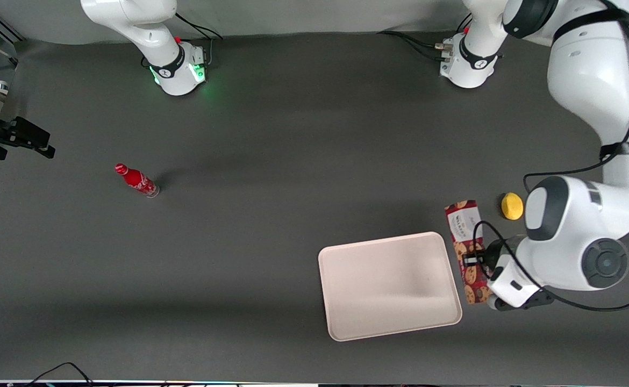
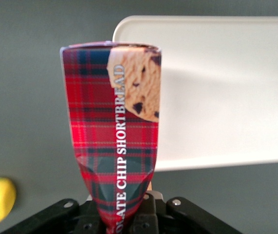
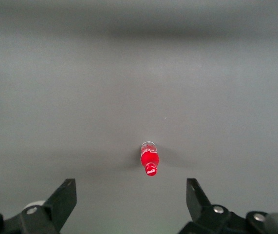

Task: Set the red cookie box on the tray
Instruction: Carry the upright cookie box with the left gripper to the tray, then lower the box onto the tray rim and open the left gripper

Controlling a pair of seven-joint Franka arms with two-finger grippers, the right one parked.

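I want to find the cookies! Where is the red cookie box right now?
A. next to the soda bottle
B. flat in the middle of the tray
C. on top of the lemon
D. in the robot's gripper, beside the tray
D: the gripper is shut on the red cookie box, which sits just off the rim of the tray, with nothing on the tray yet.
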